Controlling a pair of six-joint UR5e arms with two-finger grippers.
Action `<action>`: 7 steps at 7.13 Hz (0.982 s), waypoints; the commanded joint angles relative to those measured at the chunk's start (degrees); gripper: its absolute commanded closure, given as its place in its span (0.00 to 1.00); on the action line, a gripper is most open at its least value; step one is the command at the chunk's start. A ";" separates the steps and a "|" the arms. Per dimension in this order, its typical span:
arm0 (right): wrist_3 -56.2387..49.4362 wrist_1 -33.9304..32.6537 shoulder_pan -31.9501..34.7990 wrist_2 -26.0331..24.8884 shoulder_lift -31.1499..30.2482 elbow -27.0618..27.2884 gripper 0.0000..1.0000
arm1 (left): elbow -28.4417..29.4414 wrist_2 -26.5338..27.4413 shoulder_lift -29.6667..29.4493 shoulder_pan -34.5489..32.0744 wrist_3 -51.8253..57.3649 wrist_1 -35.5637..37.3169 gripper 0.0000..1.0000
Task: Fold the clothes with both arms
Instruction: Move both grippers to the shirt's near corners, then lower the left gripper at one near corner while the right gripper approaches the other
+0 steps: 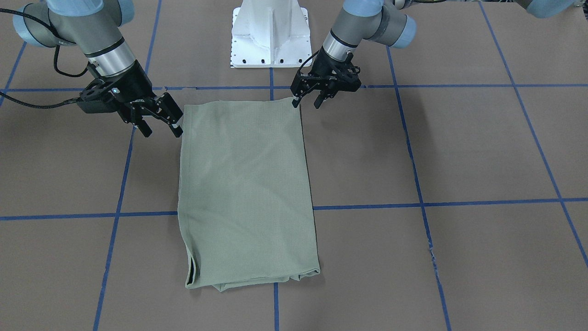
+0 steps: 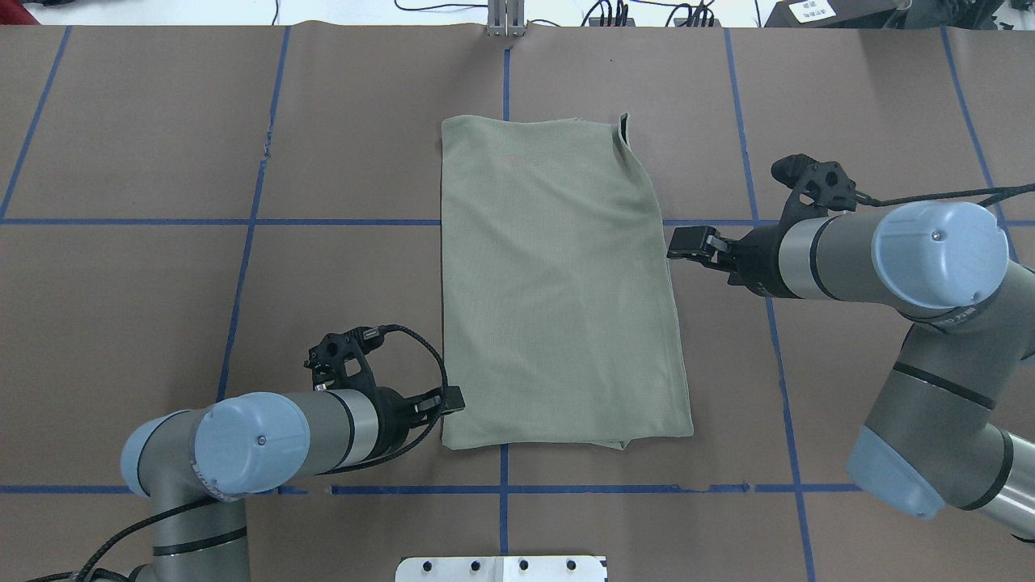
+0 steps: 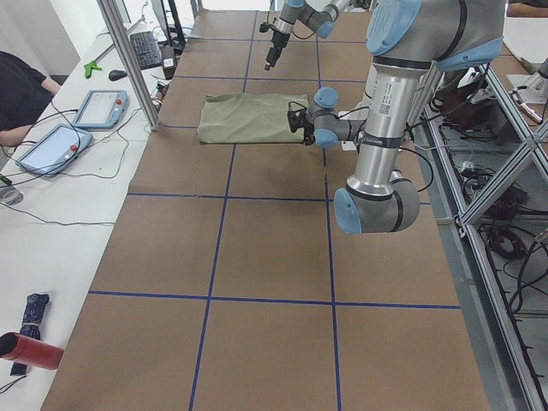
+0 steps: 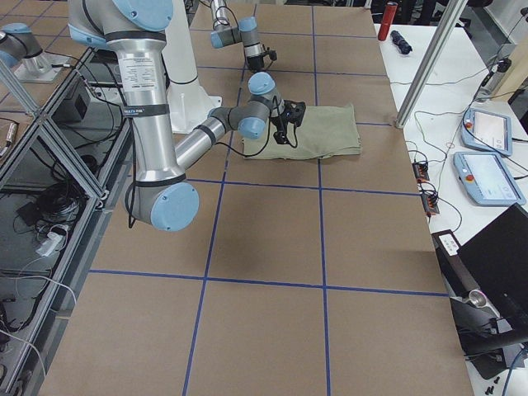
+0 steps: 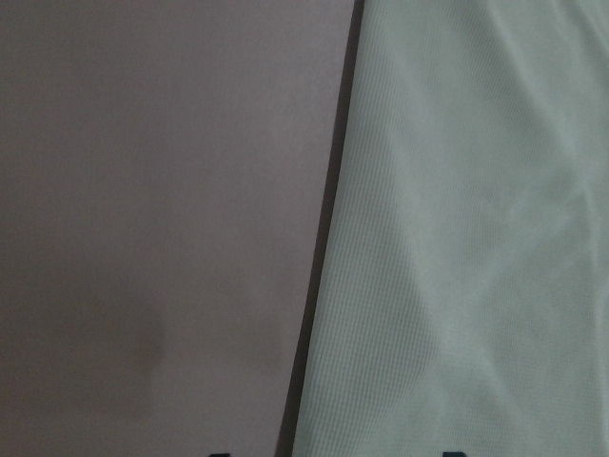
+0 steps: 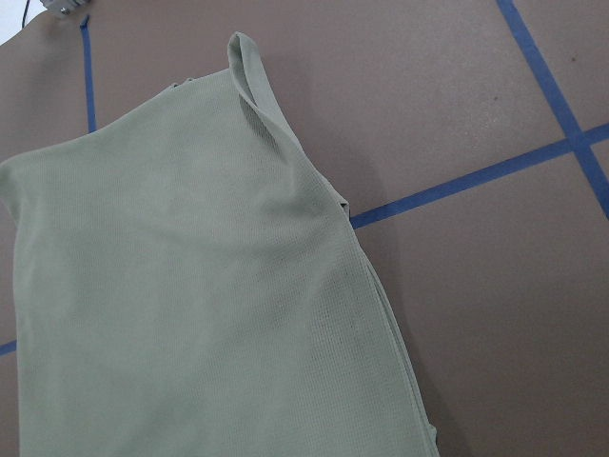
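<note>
As I look down from the overhead camera, the pale sage-green shirt (image 2: 558, 283) lies folded into a tall rectangle in the middle of the brown surface (image 2: 162, 307). Its long sides run from the robot's near end toward the far end, crossing blue tape lines (image 2: 242, 221). The left claw (image 1: 307, 102) sits low at the shirt's near left corner, just beside the fabric, with its two fingers spread and nothing between them, so it is released. The right claw (image 1: 161, 128) is released too, fingers apart and empty, hanging just off the shirt's right edge. Its wrist camera looks down on the far right corner, where a narrow strip of fabric curls upward. A white pedestal (image 1: 270, 32) stands at the near end.
</note>
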 commanded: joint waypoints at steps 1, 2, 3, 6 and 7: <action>-0.03 0.00 -0.05 -0.10 0.12 0.11 0.00 | 1.49 1.37 -0.92 1.53 -3.60 -0.17 0.30; -0.03 0.00 -0.05 -0.10 0.12 0.11 0.00 | 1.76 1.46 -1.36 1.54 -4.58 -0.17 0.33; -0.03 0.00 -0.05 -0.10 0.12 0.11 0.00 | 2.37 2.42 -1.54 1.62 -5.28 -0.43 0.33; -0.03 0.00 -0.05 -0.10 0.12 0.11 0.00 | 4.05 2.69 -2.24 1.97 -5.29 -2.63 0.33; -0.03 0.00 -0.05 -0.10 0.12 0.11 0.00 | 3.96 2.69 -2.33 2.06 -5.29 -2.63 0.33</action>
